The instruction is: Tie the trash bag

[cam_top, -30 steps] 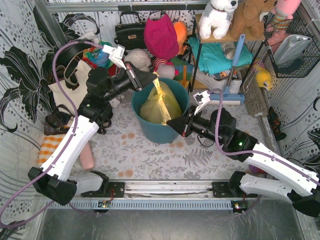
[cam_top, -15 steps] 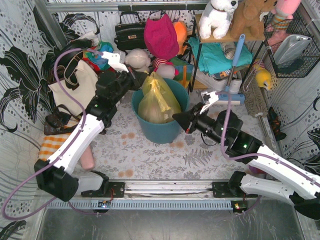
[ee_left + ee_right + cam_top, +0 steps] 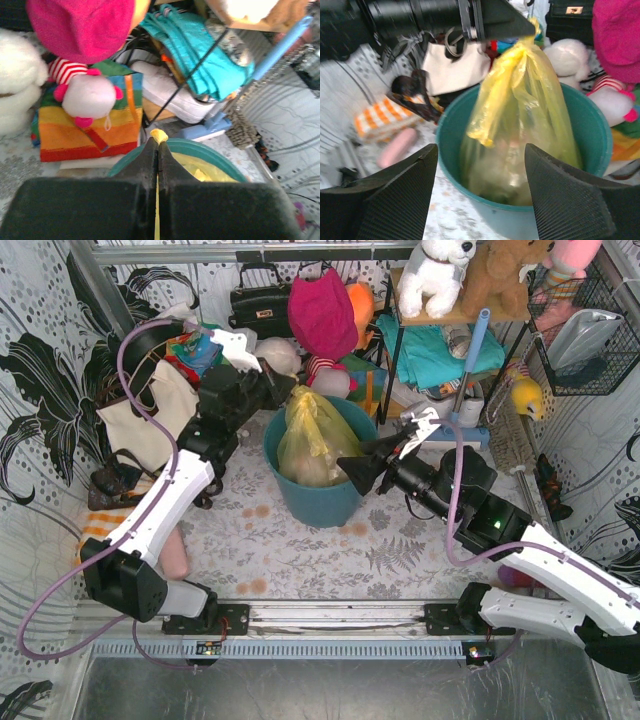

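Trash bag (image 3: 315,435) down in the teal bin (image 3: 335,502) on the surface (image 3: 300,550), neck bunched up into a peak. Left pincer (image 3: 158,142) clenched tight on the tip of that neck, yellow plastic pinched in between. Right pincer (image 3: 479,150) released, jaws spread wide, hanging near the bin rim, apart from the bag.

yellow (translucent) trash bag (image 3: 530,100) — teal bin (image 3: 596,136)

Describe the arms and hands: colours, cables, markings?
The left arm and right arm have white shells with black joints. Lilac cables loop off each. The left hand and right hand are black, with wedge-shaped, textured fingers. A green light glows on the right arm.
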Robot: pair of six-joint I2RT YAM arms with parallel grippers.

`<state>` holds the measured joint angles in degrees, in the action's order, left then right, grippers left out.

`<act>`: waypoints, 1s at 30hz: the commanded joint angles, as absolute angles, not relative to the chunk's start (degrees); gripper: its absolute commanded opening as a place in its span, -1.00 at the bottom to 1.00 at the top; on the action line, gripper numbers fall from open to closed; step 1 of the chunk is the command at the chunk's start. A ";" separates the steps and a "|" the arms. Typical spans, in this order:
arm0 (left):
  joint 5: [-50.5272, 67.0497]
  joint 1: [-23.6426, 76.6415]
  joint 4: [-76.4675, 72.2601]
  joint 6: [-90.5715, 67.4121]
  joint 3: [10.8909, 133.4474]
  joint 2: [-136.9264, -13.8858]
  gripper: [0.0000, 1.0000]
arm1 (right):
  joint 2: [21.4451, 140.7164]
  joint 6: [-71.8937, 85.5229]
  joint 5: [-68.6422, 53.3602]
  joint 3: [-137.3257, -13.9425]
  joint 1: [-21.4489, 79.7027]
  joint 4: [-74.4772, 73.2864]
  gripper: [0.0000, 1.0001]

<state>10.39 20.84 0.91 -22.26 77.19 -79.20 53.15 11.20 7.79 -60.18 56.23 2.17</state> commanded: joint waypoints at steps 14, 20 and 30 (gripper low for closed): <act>25.46 20.73 12.55 -21.80 82.81 -85.18 -1.00 | 55.90 -40.51 0.59 -36.20 56.42 46.01 0.78; 28.15 20.80 15.77 -20.67 84.11 -86.03 -1.00 | 57.71 -41.41 -4.46 -38.67 56.42 46.60 0.75; 30.53 20.82 17.71 -19.85 83.40 -85.18 -1.00 | 61.43 -44.30 -3.36 -39.05 56.41 55.84 0.64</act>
<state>28.12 20.88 17.87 -21.06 81.84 -86.39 59.72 -41.93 -2.39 -36.64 56.34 49.12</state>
